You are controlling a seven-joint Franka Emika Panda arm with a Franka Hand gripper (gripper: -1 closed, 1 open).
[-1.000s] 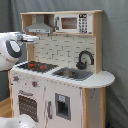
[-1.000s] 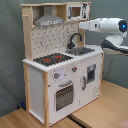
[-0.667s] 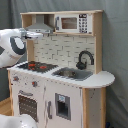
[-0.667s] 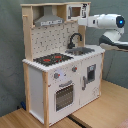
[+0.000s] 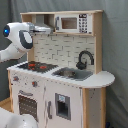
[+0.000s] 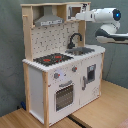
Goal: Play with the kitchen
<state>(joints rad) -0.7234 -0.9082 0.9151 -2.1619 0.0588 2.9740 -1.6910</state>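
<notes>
The tall toy kitchen of pale wood and white panels (image 5: 60, 80) (image 6: 60, 65) stands on a wooden floor before a grey curtain (image 5: 117, 45). The white robot arm (image 6: 102, 15) reaches to its upper shelf, near the small microwave (image 5: 72, 23), right of the grey hood (image 6: 48, 20). Whether the gripper (image 6: 79, 16) is spread or pressed together, I cannot tell.

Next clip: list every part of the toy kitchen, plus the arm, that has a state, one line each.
Oven door: closed.
Cupboard door under the sink: closed.
Microwave door: closed.
Faucet: upright over the sink, nothing running.
Hob: bare, red rings showing.
Arm: raised to the top shelf by the microwave; its tool is in view.
</notes>
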